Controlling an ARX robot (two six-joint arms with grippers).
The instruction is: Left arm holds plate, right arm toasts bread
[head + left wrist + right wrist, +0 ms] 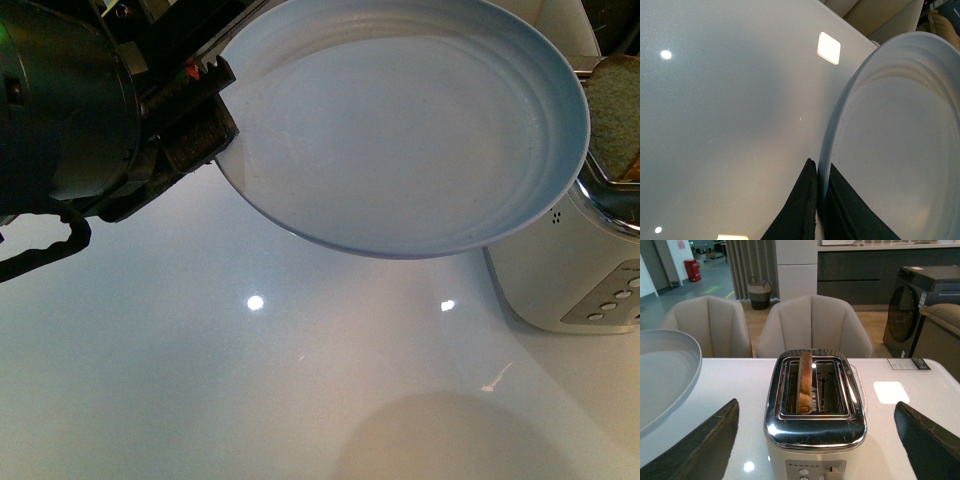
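My left arm (pixel 70 110) holds the pale blue plate (pixel 410 130) by its rim, raised and tilted above the white table. In the left wrist view the black jaws pinch the plate's rim (pixel 826 165), so my left gripper (pixel 817 175) is shut on it. The bread (pixel 804 381) stands upright in the toaster's left slot, its top sticking out; it also shows at the right edge of the front view (pixel 612 115). My right gripper (pixel 817 435) is open and empty, its fingers (pixel 705 440) spread wide on either side of the toaster (pixel 815 432).
The cream and chrome toaster (pixel 580 270) stands at the table's right, with buttons and a lever on its front. Beige chairs (pixel 815 325) stand behind the table. The plate's edge (pixel 665 375) lies close to the toaster's left side.
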